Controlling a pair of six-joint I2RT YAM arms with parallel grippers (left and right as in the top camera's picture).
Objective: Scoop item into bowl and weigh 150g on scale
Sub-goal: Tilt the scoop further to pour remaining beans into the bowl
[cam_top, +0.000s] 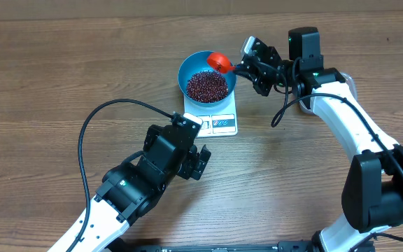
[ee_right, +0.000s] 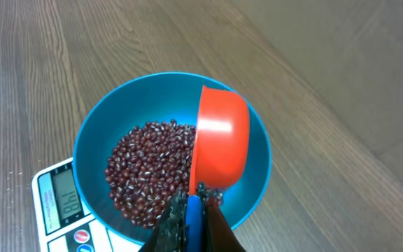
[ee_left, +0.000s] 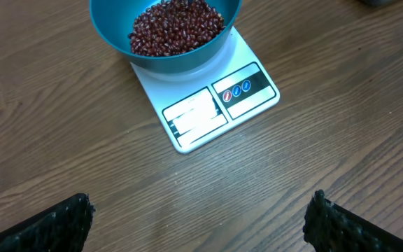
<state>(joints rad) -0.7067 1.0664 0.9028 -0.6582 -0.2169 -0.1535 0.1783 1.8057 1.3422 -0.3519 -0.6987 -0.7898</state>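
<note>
A brown wood-grain tabletop (cam_top: pixel 47 70) fills every view, its grain running lengthwise under soft, even light.

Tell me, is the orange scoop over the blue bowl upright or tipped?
Tipped: the scoop shows its rounded back, mouth turned toward the beans in the bowl.

This looks like a robotics lab bench rather than a kitchen. Two white-and-black robot arms, the left arm (cam_top: pixel 135 187) and the right arm (cam_top: pixel 341 115), reach in from the near edge of a bare wood-grain tabletop (cam_top: pixel 40 70), and a black cable (cam_top: pixel 81 143) loops loose across it. The only household ware is a small scale (cam_top: pixel 222 123), a blue bowl (cam_top: pixel 185 70) of beans (cam_top: pixel 207 85), an orange scoop (cam_top: pixel 220 63) and a whitish dish partly hidden under the right arm.
</note>
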